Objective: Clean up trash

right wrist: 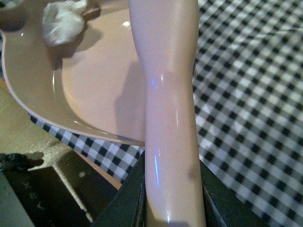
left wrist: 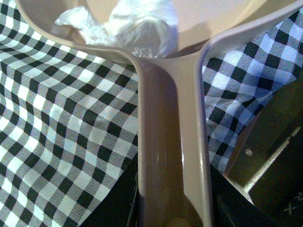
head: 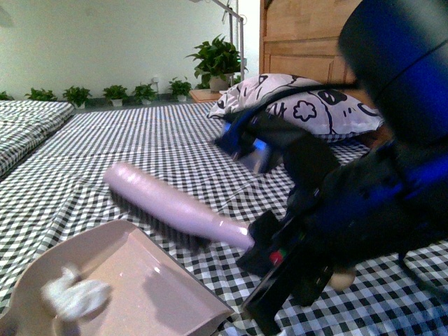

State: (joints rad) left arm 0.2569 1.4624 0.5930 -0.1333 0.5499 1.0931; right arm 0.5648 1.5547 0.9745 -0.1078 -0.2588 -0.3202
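A pink dustpan point(head: 133, 280) rests on the checkered bedspread at the front left, with a crumpled white paper wad point(head: 73, 294) lying in it. My left gripper point(left wrist: 173, 213) is shut on the dustpan's handle point(left wrist: 168, 142); the wad point(left wrist: 128, 23) lies at the pan's back. My right gripper point(head: 262, 245) is shut on the pink brush point(head: 168, 203), which reaches out over the bedspread beside the pan. The wad point(right wrist: 61, 19) shows at the pan's far end in the right wrist view. The bristles are visible.
The black-and-white checkered bedspread point(head: 140, 140) covers the bed. A patterned pillow point(head: 301, 105) lies at the back right against a wooden headboard point(head: 301, 35). Potted plants point(head: 217, 63) stand along the far wall. My right arm point(head: 378, 182) fills the right side.
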